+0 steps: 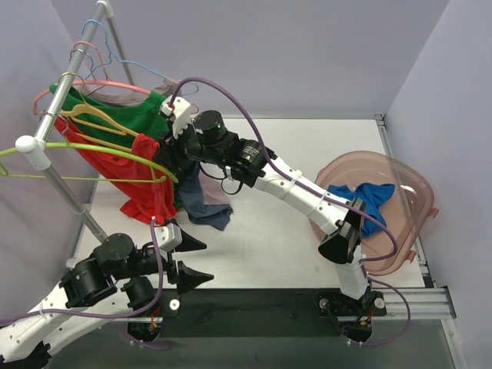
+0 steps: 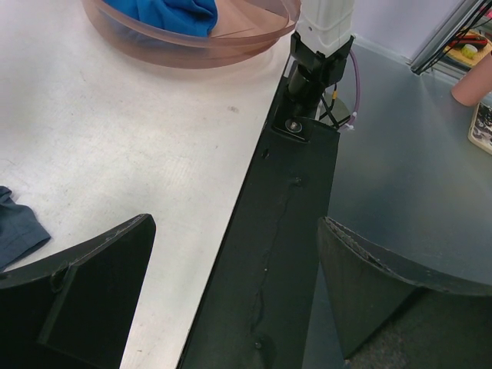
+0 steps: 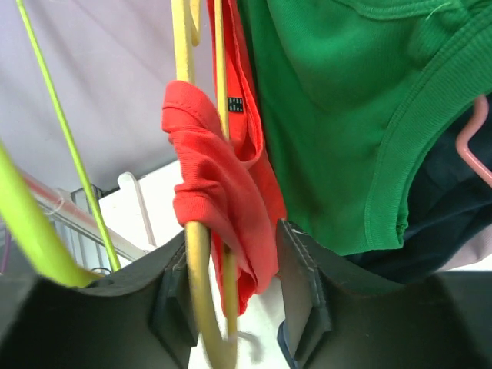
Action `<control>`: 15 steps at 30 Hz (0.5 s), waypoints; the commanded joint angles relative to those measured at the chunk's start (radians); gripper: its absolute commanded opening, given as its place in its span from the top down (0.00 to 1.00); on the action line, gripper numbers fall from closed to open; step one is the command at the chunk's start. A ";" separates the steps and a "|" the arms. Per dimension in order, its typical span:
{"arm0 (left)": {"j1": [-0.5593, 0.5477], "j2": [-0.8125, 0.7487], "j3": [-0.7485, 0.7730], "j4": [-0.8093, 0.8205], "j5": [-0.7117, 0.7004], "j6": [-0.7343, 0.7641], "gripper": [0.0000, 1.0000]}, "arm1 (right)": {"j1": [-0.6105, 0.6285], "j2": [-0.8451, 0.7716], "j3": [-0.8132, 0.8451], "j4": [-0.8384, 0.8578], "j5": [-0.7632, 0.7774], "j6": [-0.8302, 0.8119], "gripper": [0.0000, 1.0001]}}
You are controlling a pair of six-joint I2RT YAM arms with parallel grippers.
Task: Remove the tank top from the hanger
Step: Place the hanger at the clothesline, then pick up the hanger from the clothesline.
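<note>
In the basin (image 1: 401, 231) lies blue cloth (image 1: 367, 196); left pincer (image 1: 209, 261) wide, right pincer (image 3: 234, 242) narrow around tank top (image 3: 219, 184).

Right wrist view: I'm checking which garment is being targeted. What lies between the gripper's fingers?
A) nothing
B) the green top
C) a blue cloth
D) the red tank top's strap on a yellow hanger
D: a bunched strap of the red tank top, draped on the yellow hanger, sits between the fingers of the right gripper, while the green top hangs off to one side.
</note>
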 commanded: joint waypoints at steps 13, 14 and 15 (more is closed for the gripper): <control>-0.002 -0.014 0.007 0.032 -0.013 0.017 0.03 | -0.005 -0.102 -0.072 0.312 0.000 -0.043 1.00; -0.002 -0.014 0.007 0.032 -0.013 0.017 0.03 | -0.005 -0.105 -0.070 0.326 -0.003 -0.044 1.00; -0.003 -0.014 0.007 0.032 -0.013 0.017 0.03 | -0.005 -0.109 -0.069 0.340 -0.010 -0.045 1.00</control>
